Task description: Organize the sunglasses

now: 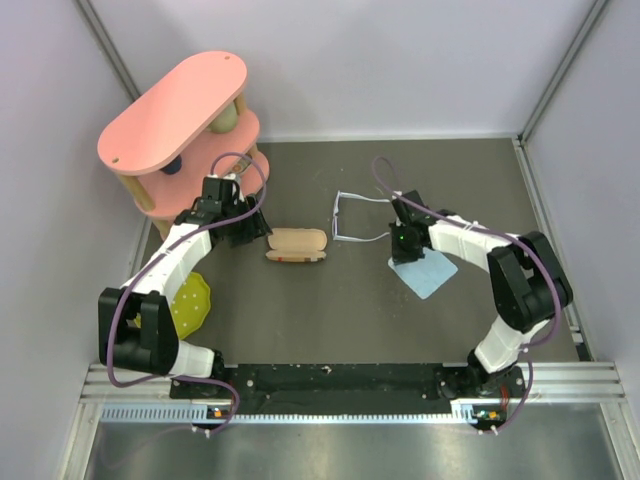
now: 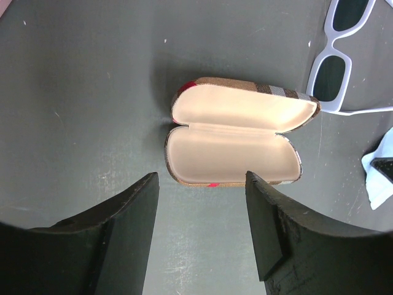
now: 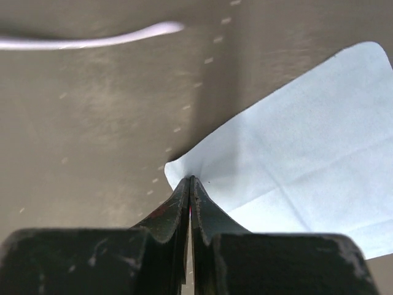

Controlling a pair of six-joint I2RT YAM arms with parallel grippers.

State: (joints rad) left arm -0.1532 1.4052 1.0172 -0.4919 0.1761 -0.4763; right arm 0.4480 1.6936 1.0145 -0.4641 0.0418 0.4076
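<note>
The right gripper (image 3: pixel 189 181), at the bottom centre of its wrist view, is pinched tight on 1 corner of the light blue cloth (image 3: pixel 295 135). The left gripper (image 2: pixel 201 175) stands wide, holding nothing, near the open plaid case (image 2: pixel 233 135). The white sunglasses (image 2: pixel 331 77) lie on the table (image 2: pixel 92 92), upper right in the left wrist view, just beside the case.

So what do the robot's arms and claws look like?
The left arm and right arm are white tubes with chunky black joints. A thin purple cable loops along each one. The left claw and right claw are black, each with two wedge-shaped fingers, a bit scuffed.
</note>
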